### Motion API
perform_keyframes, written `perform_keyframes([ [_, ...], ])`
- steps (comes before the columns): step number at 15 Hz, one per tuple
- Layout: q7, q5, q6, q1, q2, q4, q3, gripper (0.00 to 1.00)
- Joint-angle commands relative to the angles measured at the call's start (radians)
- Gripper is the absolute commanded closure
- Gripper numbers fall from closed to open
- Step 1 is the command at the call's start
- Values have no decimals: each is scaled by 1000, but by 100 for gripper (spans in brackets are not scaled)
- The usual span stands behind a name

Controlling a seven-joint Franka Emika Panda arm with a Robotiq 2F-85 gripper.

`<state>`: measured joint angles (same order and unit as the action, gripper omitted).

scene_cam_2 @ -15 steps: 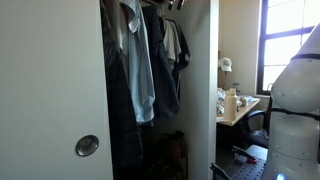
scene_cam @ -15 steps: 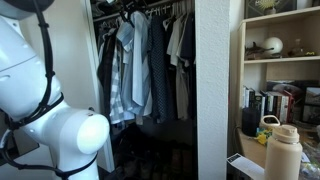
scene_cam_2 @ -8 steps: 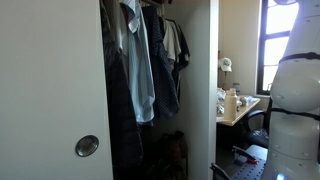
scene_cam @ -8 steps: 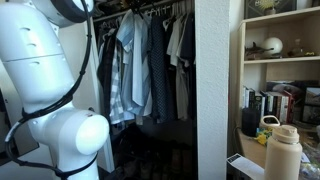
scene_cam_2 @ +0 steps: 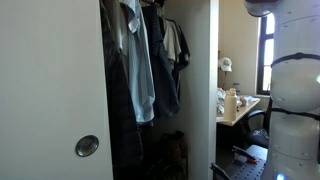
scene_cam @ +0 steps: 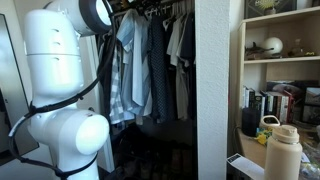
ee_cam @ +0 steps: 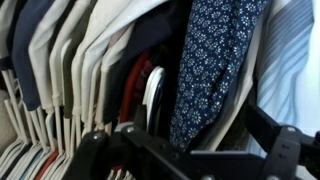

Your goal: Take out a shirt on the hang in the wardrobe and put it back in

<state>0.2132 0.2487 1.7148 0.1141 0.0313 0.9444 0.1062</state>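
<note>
Several shirts hang on a rail in the open wardrobe [scene_cam: 150, 60], seen in both exterior views [scene_cam_2: 140, 60]. In the wrist view a dark blue floral shirt [ee_cam: 205, 60] hangs between pale shirts [ee_cam: 90, 60] on white hangers and a light striped shirt [ee_cam: 295, 60]. My gripper [ee_cam: 190, 142] is open, its black fingers [ee_cam: 95, 140] spread wide at the bottom of the view, with the floral shirt's lower part between them. It holds nothing. The white arm [scene_cam: 60, 60] reaches up to the rail's near end; the gripper itself does not show clearly in the exterior views.
A white wardrobe wall [scene_cam: 218, 90] stands beside a bookshelf [scene_cam: 285, 60] with books and a cream bottle [scene_cam: 283, 150]. The sliding door [scene_cam_2: 50, 100] covers part of the wardrobe. A desk [scene_cam_2: 238, 108] stands by the window.
The arm has swung up and towards the wardrobe; its elbow now stands upright by the rail's end. The hanging shirts have not visibly moved.
</note>
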Motion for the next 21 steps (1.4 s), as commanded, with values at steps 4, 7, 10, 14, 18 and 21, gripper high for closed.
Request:
perform_keyframes([
  [4,0,0,-4,0,8,-18,0,0],
  [7,0,-1,-6,0,8,-20,0,0],
  [10,0,-1,-6,0,8,-20,0,0],
  [14,-1,7,9,0,15,-30,-1,0],
  [18,0,16,21,-3,26,-35,-3,0],
  [21,-1,-2,43,-3,37,-39,-4,0],
])
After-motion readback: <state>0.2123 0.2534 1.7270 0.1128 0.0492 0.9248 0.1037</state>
